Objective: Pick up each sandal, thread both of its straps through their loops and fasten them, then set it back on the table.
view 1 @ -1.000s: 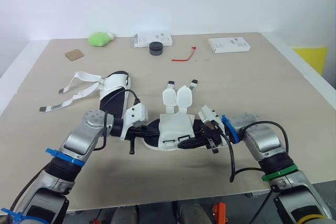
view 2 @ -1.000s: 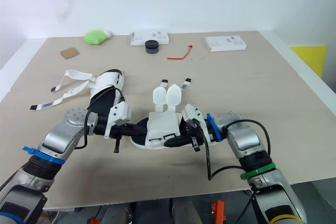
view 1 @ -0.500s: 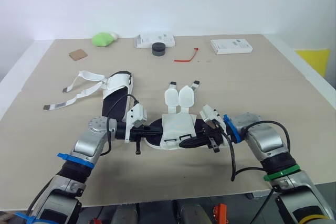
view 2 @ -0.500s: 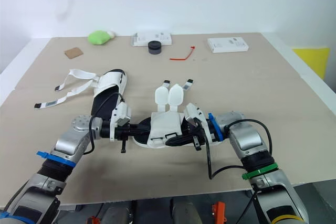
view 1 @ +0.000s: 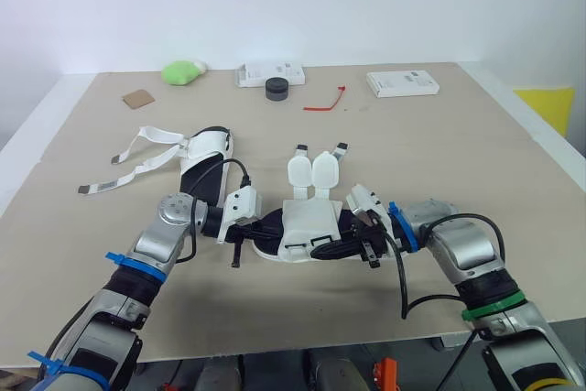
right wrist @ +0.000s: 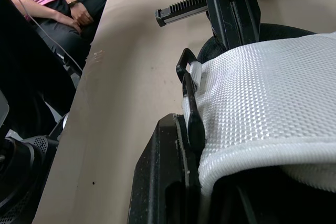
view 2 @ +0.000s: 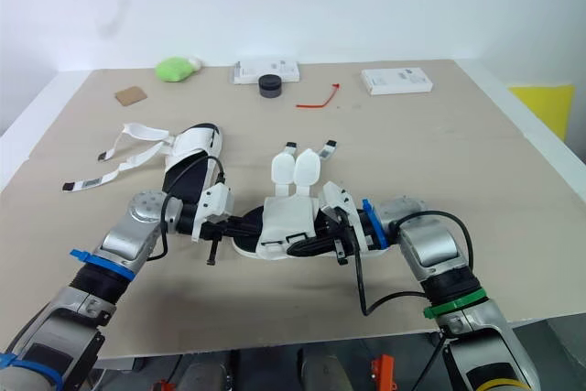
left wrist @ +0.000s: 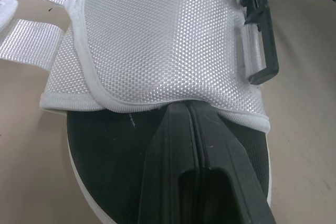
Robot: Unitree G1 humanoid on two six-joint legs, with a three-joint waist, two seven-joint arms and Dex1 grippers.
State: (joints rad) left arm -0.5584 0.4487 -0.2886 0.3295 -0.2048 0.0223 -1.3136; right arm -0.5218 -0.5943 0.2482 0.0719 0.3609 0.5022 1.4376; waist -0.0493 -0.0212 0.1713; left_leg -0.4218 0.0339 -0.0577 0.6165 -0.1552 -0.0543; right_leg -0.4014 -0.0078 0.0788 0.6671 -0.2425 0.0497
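Sandal (view 1: 308,226) at front centre of the desk (view 1: 458,153), spanned by both my arms; whether its sole (left wrist: 105,156) rests on the surface or hangs just off it I cannot tell. Upper (left wrist: 157,40): white woven mesh, soft, and I expect it to fold and crease under a pinch. Sole: black and flat; I judge it the only stiff part, and the whole light enough for one pincer to carry. Straps (view 1: 313,169): both loose and unthreaded, lying side by side on the desk and pointing away from me. Loop (left wrist: 258,40): black plastic, hard, on the side of the upper opposite the straps.

Left pincer (left wrist: 186,109): fingers pressed together with no gap, tips tucked against the hem of the upper, over the insole; I cannot tell whether they have hold of anything. Right pincer (view 1: 357,241): closed on the near side of the upper, on its edge right beside a loop.

Handling, as I judge it: hold by the sole or by the hemmed edge next to a loop, not mid-mesh, which would bunch and drag the loop askew. Take each strap near its dark tip, since the webbing looks limp and will droop from any hold further back.

Second sandal (view 1: 203,164): just beyond my left arm, its straps sprawled outward, unfastened.
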